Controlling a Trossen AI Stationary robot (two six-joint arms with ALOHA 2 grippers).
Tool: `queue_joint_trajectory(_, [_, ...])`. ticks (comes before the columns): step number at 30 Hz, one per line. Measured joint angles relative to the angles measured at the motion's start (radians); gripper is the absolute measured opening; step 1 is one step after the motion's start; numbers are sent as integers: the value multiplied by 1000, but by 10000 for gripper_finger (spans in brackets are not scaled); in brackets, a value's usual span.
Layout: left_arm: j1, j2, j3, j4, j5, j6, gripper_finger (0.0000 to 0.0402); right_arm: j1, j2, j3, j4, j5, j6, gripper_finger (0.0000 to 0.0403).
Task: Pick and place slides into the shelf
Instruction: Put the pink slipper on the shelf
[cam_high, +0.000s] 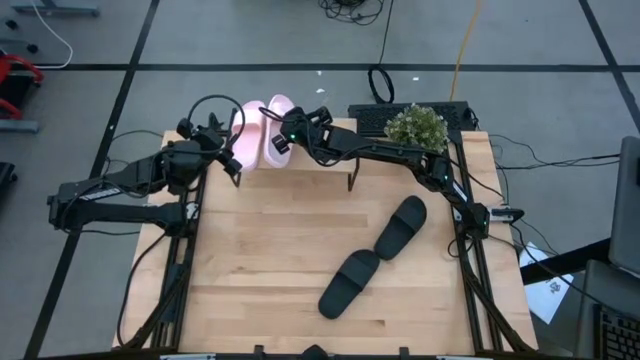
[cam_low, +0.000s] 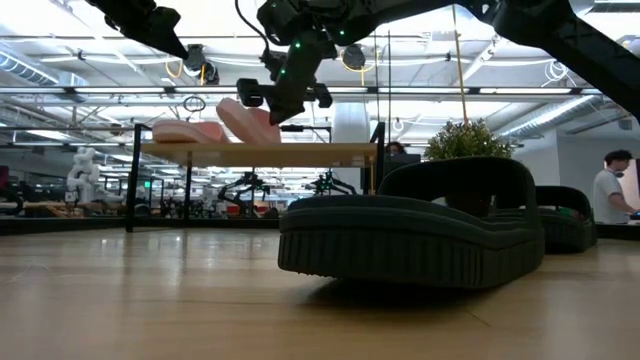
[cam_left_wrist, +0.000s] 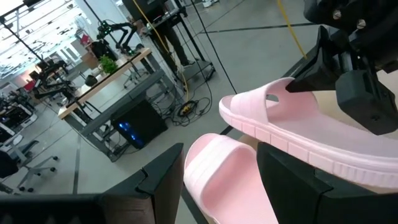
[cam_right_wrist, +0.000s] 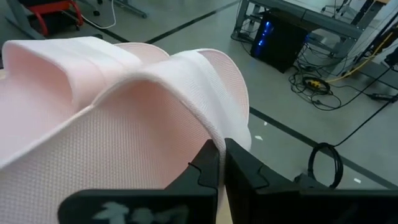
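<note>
Two pale pink slides are on the plank top of the shelf (cam_low: 300, 154) at the table's far edge. One pink slide (cam_low: 185, 131) lies flat on its sole. The other pink slide (cam_high: 279, 128) is tilted, and my right gripper (cam_right_wrist: 222, 146) is shut on it. My left gripper (cam_left_wrist: 224, 162) hovers open over the near end of the flat pink slide (cam_left_wrist: 217, 177), with a finger on either side and apart from it. Two black slides (cam_high: 400, 225) (cam_high: 348, 282) lie sole-down on the tabletop to the right. My right gripper pinches the tilted pink slide by the edge of its wide strap (cam_right_wrist: 214, 127), between the two fingers. The fingers come slanting down from the table's right side. The slide (cam_low: 250, 120) sits tilted, one end raised and its lower end on the shelf top.
A potted plant (cam_high: 415, 127) stands at the far right corner of the table, beside the shelf. The near black slide (cam_low: 410, 225) fills the front of the low view. Bare wood lies on the table's left and near parts. A person (cam_low: 612, 195) stands in the room beyond.
</note>
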Motion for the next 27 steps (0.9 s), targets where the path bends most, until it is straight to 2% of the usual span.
queue_joint_trajectory(27, [0,0,0,0,1,-3,209,8,-2,-24,43,-2,-50,0])
